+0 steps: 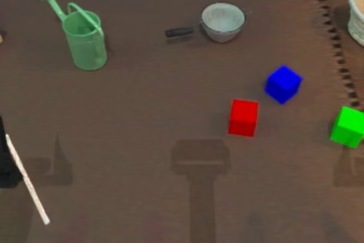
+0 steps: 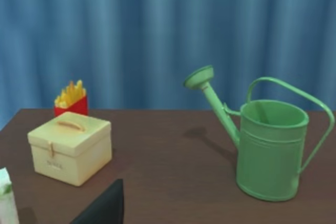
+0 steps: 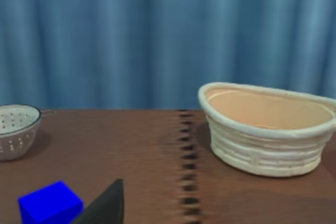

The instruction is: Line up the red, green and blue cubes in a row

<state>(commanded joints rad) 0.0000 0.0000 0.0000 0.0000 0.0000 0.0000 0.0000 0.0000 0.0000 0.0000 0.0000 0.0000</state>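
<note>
Three cubes lie apart on the right half of the brown table. The red cube (image 1: 243, 118) is nearest the middle. The blue cube (image 1: 282, 83) sits up and to its right, turned at an angle, and also shows in the right wrist view (image 3: 50, 203). The green cube (image 1: 347, 127) is at the right edge. My left arm (image 1: 8, 157) is parked at the table's left edge, far from the cubes. A dark tip of my left gripper (image 2: 105, 208) shows over bare table. My right gripper (image 3: 105, 205) shows as a dark tip close beside the blue cube; the right arm is outside the top view.
A pale green watering can (image 1: 85, 41) stands at the back left. A white colander (image 1: 222, 22) with a dark handle is at the back middle, and a wicker basket (image 1: 357, 15) at the back right. A dotted seam (image 1: 338, 49) runs down the right side. A cream box (image 2: 70, 148) and a fries carton (image 2: 71, 100) sit left of the can.
</note>
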